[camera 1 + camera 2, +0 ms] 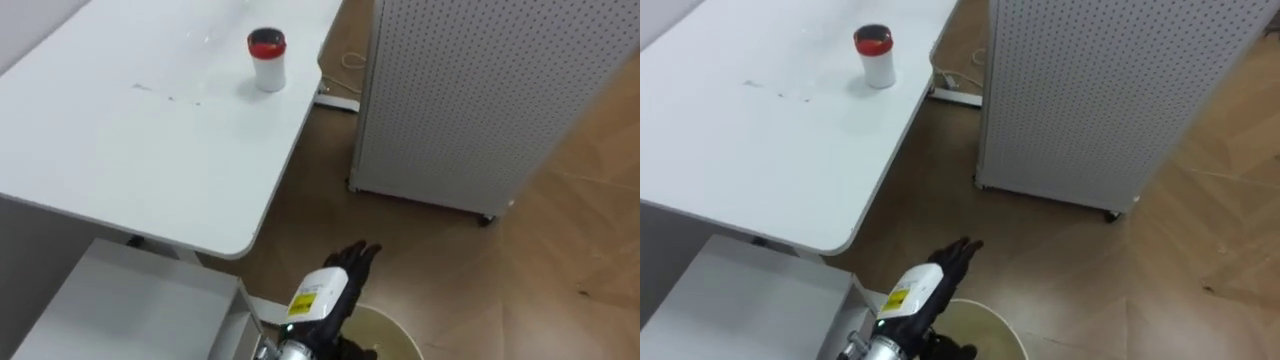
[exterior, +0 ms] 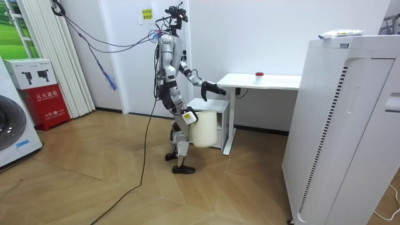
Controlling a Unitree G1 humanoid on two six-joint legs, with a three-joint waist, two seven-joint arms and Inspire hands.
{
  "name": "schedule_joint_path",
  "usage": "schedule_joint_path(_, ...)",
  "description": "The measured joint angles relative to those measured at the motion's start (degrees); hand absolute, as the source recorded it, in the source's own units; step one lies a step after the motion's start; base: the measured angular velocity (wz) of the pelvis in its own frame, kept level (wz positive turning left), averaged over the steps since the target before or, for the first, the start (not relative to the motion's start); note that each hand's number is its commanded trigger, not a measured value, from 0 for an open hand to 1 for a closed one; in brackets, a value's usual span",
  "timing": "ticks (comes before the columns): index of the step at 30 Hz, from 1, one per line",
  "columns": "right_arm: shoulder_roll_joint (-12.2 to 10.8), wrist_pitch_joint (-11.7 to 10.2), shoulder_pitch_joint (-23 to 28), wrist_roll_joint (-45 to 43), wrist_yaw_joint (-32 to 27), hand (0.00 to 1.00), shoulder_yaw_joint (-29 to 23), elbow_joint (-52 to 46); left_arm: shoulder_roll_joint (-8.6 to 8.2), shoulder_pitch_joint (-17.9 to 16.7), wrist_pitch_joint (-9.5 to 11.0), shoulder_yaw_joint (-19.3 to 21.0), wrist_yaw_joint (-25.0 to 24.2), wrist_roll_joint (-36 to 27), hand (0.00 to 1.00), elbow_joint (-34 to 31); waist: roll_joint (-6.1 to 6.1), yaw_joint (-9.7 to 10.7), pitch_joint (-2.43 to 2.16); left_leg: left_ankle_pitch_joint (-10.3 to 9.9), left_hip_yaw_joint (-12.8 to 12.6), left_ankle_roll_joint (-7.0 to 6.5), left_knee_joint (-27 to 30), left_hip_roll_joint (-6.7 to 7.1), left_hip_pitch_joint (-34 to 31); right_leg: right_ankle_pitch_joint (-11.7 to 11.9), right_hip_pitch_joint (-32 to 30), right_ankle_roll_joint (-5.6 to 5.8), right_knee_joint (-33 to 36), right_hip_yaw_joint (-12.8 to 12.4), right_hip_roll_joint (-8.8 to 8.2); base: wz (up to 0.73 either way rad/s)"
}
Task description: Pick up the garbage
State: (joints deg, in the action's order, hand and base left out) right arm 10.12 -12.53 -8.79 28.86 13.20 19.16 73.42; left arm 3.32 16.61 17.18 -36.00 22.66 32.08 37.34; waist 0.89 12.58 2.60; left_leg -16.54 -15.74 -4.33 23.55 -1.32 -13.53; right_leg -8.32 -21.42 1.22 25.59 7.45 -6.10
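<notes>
Robot stands on wood floor at the end of the white table (image 1: 120,150), facing it; red-lidded white cup (image 1: 267,58) upright on the tabletop near its far right edge, nothing touching it. Left hand (image 1: 340,275) reaches forward just off the table's near corner, fingers straight and loose, empty, well apart from the cup. Cream bin (image 2: 205,128) hangs low at the right hand (image 2: 187,116), clear of the floor; cannot tell that hand's grip. Bin's rim lies below the left hand. Drawer unit (image 1: 130,300) beside the table's near end; perforated white cabinet (image 1: 480,100) to the right.
</notes>
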Motion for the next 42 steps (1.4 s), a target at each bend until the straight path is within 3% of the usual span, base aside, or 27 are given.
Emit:
schedule_joint_path(5, 0.7, 0.7, 1.5, -0.1, 0.2, 1.0, -2.0, -0.4, 0.7, -0.1, 0.4, 0.3, -0.9, 0.2, 0.0, -4.2, -0.18, -0.4, -0.16, -0.1, -2.5, -0.07, -1.6, -0.1, 3.6, 0.0, 2.0, 0.06, -0.1, 0.2, -0.02, -0.24)
schedule_joint_path(8, 0.8, 1.1, 1.8, -0.3, 0.2, 1.0, -2.6, -0.7, 2.07, -0.2, 0.9, 1.8, -0.9, 1.2, 0.0, -5.7, -0.35, -0.7, -0.28, -0.8, -4.6, 0.39, -2.2, -1.08, 5.9, 0.2, 3.5, -0.3, -1.3, 1.7, 0.28, -0.38)
schedule_joint_path(11, 0.8, 1.5, 2.7, -0.3, 0.2, 1.0, -2.6, -0.8, 3.01, -0.9, 1.0, 3.9, -0.9, 1.7, 0.0, -7.3, -0.63, -1.3, -0.8, -1.4, -6.1, 1.12, -3.0, -2.23, 8.5, 0.5, 5.8, -0.8, -2.9, 2.1, 1.52, -0.39)
schedule_joint_path(13, 1.0, 1.7, 3.7, -0.2, 0.7, 1.0, -3.0, -0.6, 4.32, -2.8, 1.2, 4.6, -0.8, 1.9, 0.0, -10.9, -0.89, -1.6, -1.4, -1.4, -6.2, 1.72, -3.6, -2.78, 10.6, 0.7, 7.7, -1.01, -4.1, 2.3, 2.4, -0.17)
schedule_joint_path(15, 1.1, 1.7, 4.2, -0.1, 0.8, 1.0, -3.1, -0.3, 5.5, -4.2, 2.1, 4.7, -0.7, 1.8, 0.0, -12.8, -1.28, -2.0, -1.81, -1.4, -6.0, 1.98, -3.8, -3.04, 11.5, 0.6, 8.8, -1.16, -4.6, 2.7, 2.64, -0.07)
schedule_joint_path(19, 1.1, 1.7, 4.7, -1.3, 1.1, 1.0, -5.3, 0.1, 8.1, -7.7, 2.9, 8.9, -0.6, 2.8, 0.0, -15.9, -1.85, -2.7, -1.78, -1.3, -5.5, 2.13, -3.8, -3.64, 14.1, 0.3, 11.8, -1.56, -5.6, 4.2, 3.06, -0.04)
schedule_joint_path(23, 1.1, 1.8, 6.2, -2.1, 1.1, 1.0, -7.0, 0.1, 9.0, -8.1, 3.0, 12.5, 0.5, 3.5, 0.0, -18.8, -2.4, -4.3, -1.71, -1.7, -4.6, 2.8, -3.7, -4.12, 15.8, -0.3, 13.5, -2.16, -6.0, 6.5, 3.27, -0.01)
schedule_joint_path(26, 1.5, 2.0, 6.2, -3.9, 0.8, 1.0, -7.1, -0.8, 9.43, -8.9, 3.2, 15.1, 1.7, 3.4, 0.0, -21.9, -2.45, -6.1, -1.73, -1.6, -4.1, 2.99, -4.3, -4.01, 17.0, -0.5, 13.7, -2.45, -6.1, 5.2, 3.75, -0.26)
schedule_joint_path(30, 1.8, 2.1, 7.0, -7.2, 0.8, 1.0, -7.1, -1.9, 9.66, -12.7, 3.3, 18.5, 3.1, 3.5, 0.0, -26.6, -2.08, -8.3, -1.96, -1.4, -2.4, 3.34, -5.2, -3.83, 18.3, -0.2, 13.5, -2.99, -6.0, 2.7, 5.29, -0.36)
schedule_joint_path(36, 1.9, 2.2, 7.7, -9.2, 0.7, 1.0, -9.3, -2.6, 9.52, -14.0, 3.3, 23.4, 5.9, 3.5, 0.0, -28.4, -1.19, -8.3, -2.52, -1.2, 0.6, 3.78, -6.3, -2.99, 19.7, -0.4, 13.7, -3.44, -5.4, 1.6, 5.48, -0.17)
schedule_joint_path(42, 1.8, 2.5, 7.9, -9.1, 0.7, 1.0, -9.3, -2.6, 9.65, -14.3, 4.5, 26.3, 9.6, 3.4, 0.0, -30.1, -1.24, -9.0, -2.52, -1.0, 0.9, 4.14, -8.0, -2.78, 21.1, -0.3, 13.8, -3.79, -5.0, 0.2, 6.2, -0.13)
